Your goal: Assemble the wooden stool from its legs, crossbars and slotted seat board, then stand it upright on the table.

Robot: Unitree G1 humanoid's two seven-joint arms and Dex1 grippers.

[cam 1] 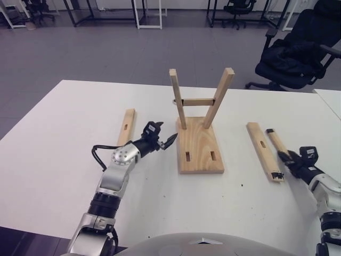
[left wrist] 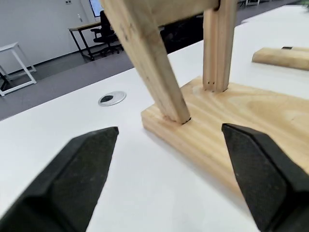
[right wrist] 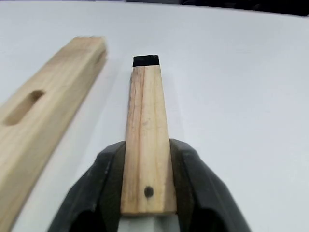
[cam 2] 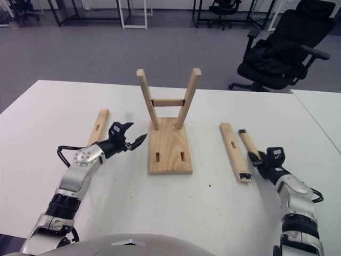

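Left eye view: the seat board (cam 1: 200, 149) lies flat mid-tabletop (cam 1: 64, 122), its long axis running away from the robot. Two legs (cam 1: 178, 98) stand in its far slots, splaying apart, joined by a crossbar (cam 1: 198, 102). The left gripper (cam 1: 164, 134) gapes wide beside it, empty. The right gripper (right wrist: 147, 152) is clamped on a black-tipped bar (right wrist: 145, 106) lying flat, tip pointing away, its near end hidden between the fingers.

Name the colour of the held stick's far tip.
Black tip; the stick shows best in right wrist view.
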